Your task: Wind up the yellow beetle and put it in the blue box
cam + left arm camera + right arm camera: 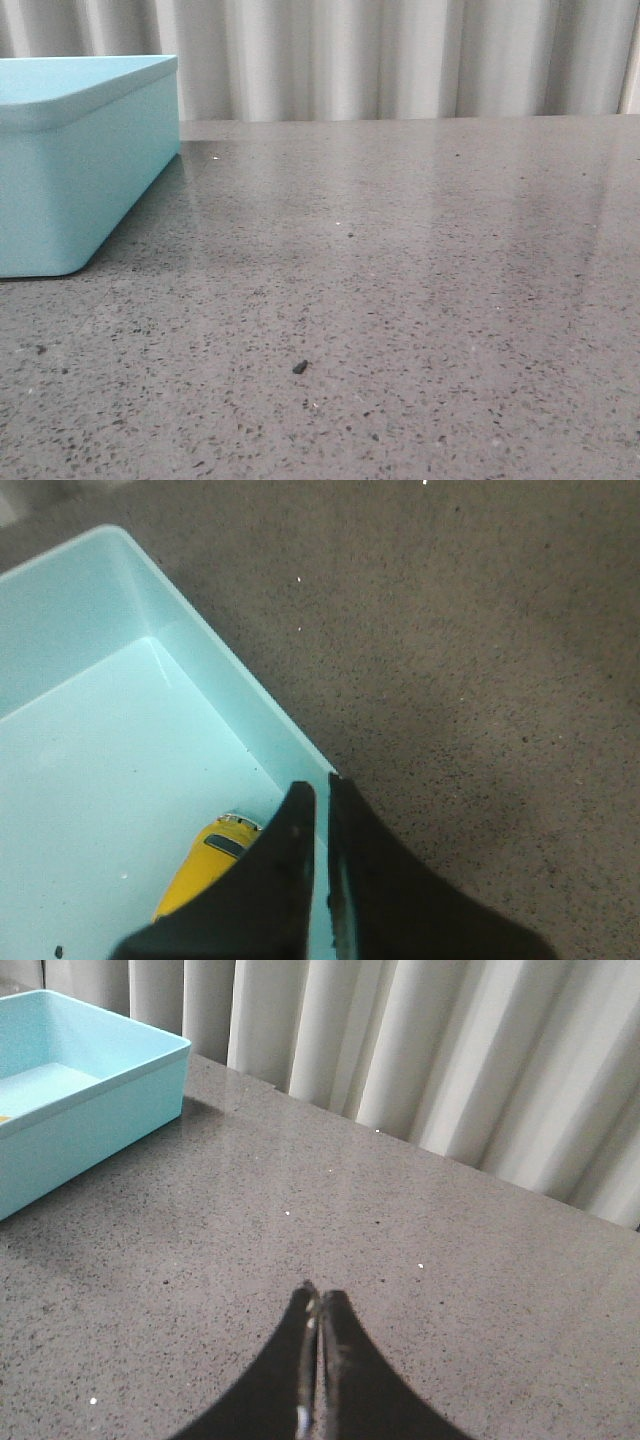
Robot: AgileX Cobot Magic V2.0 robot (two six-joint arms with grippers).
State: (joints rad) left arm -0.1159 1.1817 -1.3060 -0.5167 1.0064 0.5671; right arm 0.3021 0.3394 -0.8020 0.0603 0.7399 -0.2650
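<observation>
While the blue box stands at the far left of the desk, the yellow beetle lies on its floor, near the wall. Left end effector: above that wall's rim, fingers nearly together, gripping nothing. Right end effector: over bare desk, well apart from the box, fingers closed and empty. Storage appears done; a good finish would lift the left arm straight up, clear of the rim, so the box is not nudged.
</observation>
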